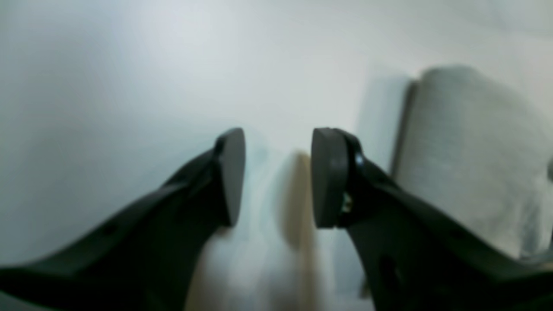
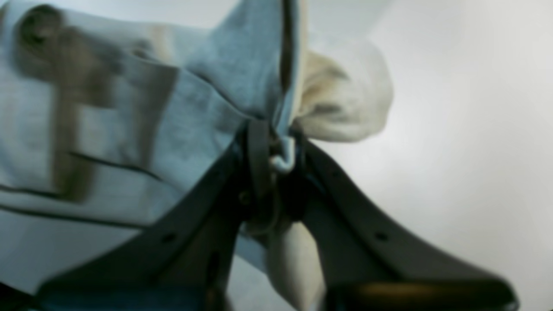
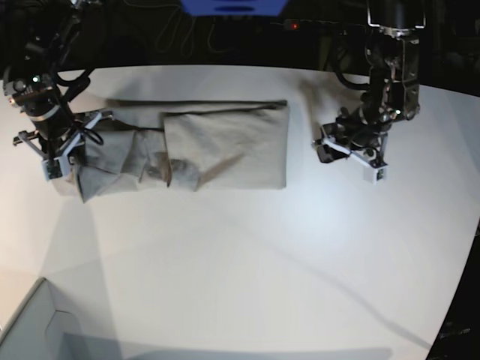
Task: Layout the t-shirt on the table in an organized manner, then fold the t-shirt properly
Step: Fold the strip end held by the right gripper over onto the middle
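The light grey-beige cotton t-shirt is lying partly folded along the far side of the smooth white table. The right claw is pinching its bunched end. The left claw is agape, empty, beside the shirt's other end.

From my base view, the t-shirt lies on the table toward the far-left part, stretched out sideways as a long band. Its right half sits flat, its left half is bunched into overlapping folds. My right gripper is at the shirt's left end, clamped onto a bit of the cloth there. My left gripper is off to the right of the shirt, apart from it, over bare table. A box corner sits at the near-left edge, well apart from the shirt.
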Controlling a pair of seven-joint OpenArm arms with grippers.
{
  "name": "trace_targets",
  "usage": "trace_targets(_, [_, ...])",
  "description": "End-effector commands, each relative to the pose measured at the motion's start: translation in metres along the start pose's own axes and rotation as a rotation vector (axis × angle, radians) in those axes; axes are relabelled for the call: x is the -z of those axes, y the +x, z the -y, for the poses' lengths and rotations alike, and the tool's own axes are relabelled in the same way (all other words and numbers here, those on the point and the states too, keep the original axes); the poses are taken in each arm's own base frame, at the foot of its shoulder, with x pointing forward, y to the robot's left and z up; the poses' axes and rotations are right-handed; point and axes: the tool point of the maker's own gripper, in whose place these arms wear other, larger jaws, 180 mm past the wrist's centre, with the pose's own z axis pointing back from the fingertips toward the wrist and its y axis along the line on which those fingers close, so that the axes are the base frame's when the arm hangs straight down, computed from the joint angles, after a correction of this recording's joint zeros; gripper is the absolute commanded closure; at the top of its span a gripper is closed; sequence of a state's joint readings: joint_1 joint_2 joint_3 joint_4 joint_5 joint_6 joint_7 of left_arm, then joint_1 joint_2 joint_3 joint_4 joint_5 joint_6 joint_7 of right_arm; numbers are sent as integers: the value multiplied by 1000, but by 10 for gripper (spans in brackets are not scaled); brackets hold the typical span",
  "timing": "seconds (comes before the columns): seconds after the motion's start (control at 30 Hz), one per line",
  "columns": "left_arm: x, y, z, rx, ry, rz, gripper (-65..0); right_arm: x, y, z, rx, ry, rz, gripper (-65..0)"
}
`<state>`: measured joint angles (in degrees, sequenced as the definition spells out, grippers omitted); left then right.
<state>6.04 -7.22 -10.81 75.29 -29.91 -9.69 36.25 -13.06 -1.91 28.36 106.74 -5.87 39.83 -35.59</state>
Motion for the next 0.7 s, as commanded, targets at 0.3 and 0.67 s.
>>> trace_targets(0.3, [8, -3, 37, 35, -80, -5, -246, -19, 45, -103, -95, 241, 146, 0])
trace_targets(0.67, [8, -4, 36, 39, -80, -11, -246, -29, 87, -210, -211, 523, 264, 0])
